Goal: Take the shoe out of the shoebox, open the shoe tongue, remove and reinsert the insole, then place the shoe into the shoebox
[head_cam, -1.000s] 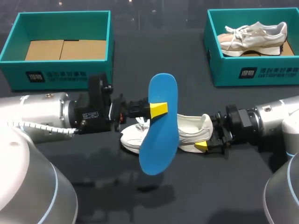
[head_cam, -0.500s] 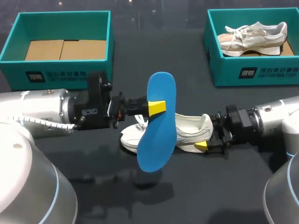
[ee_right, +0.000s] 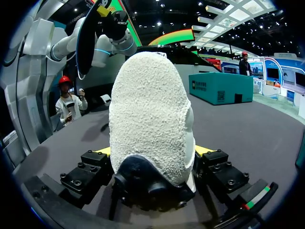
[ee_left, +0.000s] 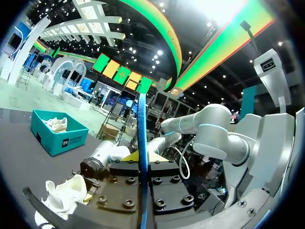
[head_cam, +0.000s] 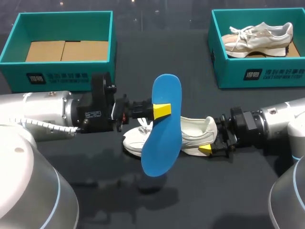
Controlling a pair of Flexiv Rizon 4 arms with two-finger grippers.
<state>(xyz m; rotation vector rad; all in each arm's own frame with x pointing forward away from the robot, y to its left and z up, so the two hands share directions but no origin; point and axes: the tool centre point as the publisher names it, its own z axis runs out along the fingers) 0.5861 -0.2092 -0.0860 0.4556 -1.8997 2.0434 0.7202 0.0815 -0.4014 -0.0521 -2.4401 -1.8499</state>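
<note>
Here, black print (head_cam: pixel 57 77) on left-hand shoebox (head_cam: pixel 14 33).

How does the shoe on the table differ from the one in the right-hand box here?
The table shoe lies on the open table, its heel clamped by the right gripper. The boxed shoe sits untouched inside the right shoebox. The table shoe looks all white, while the boxed shoe has beige panels. Both are laced sneakers with toes pointing to the robot's left.
</note>
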